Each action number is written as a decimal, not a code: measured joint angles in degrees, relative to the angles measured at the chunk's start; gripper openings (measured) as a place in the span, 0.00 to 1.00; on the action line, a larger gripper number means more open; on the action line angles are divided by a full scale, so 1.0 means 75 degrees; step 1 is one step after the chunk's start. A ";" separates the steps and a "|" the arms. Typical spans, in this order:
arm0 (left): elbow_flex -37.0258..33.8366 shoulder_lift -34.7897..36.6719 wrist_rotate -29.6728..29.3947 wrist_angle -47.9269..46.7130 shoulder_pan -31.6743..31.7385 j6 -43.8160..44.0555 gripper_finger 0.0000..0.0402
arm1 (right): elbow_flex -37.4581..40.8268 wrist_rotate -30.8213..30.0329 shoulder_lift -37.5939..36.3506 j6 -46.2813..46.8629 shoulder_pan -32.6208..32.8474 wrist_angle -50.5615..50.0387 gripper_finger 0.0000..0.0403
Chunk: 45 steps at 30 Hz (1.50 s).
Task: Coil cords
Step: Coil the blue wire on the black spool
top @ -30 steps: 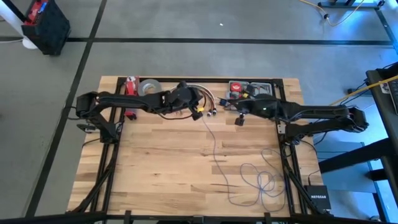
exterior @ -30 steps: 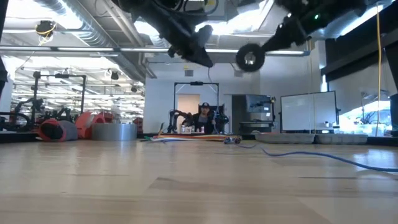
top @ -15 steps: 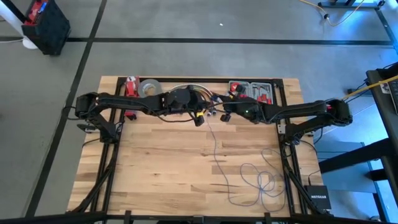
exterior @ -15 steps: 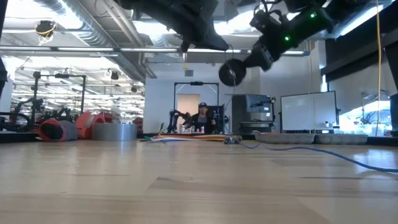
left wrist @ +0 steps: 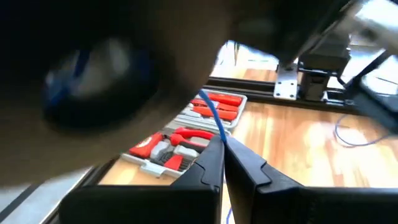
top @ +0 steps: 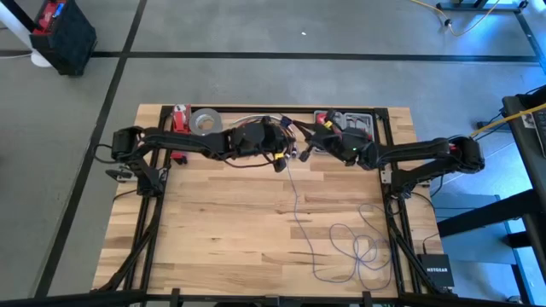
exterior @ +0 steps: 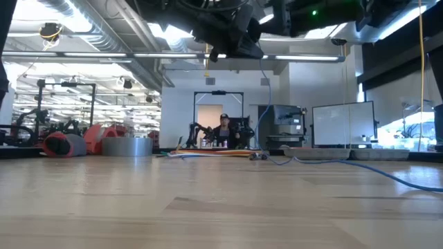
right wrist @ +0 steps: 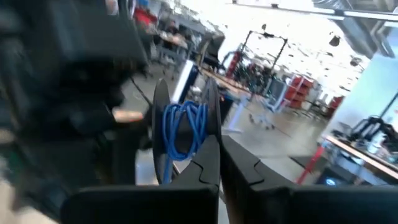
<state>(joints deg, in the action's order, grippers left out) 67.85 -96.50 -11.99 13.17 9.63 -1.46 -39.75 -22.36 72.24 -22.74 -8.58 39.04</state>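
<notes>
— Both sets of jaws are clamped tight. The left gripper [left wrist: 222, 163] pinches the thin bluish-grey cord [top: 294, 205]; the right gripper [right wrist: 219, 163] grips a black spool [right wrist: 163, 134] already wrapped with blue loops.

— Where's the rest of the cord?

— It hangs from the raised grippers near the table's far edge, beside the open grey tool case [top: 351, 124] with red-handled tools, then trails across the wooden table [top: 213, 222] into loose loops by the right near corner.

— How should they wind it?

— I'd say keep light tension, feed slowly, and lay each turn between the spool's rims so the slack doesn't snag.
</notes>
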 joint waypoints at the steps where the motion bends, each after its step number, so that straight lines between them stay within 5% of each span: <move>1: -0.0002 -0.0001 -0.0003 -0.0002 0.0034 0.0001 0.00 | 0.0000 0.0126 -0.0115 0.0091 0.0000 -0.0045 0.01; 14: 0.0036 0.0029 0.0020 0.0154 0.0071 -0.0001 0.00 | 0.0007 0.0865 -0.1420 0.0510 -0.0006 -0.0203 0.01; 35: -0.0043 -0.0235 -0.0024 -0.0405 0.0163 -0.0115 0.00 | -0.1119 0.1250 -0.1563 0.0413 -0.0006 -0.1451 0.01; 42: -0.0020 -0.0255 -0.0008 -0.0553 0.0140 0.0029 0.07 | -0.1099 0.1187 -0.1542 0.0366 -0.0009 -0.2051 0.01; 45: -0.0020 -0.0255 0.0637 -0.0516 0.0139 -0.0018 0.13 | -0.1099 0.1182 -0.1531 0.0309 -0.0009 -0.2115 0.01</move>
<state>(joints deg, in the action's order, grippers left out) 67.70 -98.42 -7.21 9.30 10.67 -1.60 -47.99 -13.50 60.75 -20.42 -8.64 23.18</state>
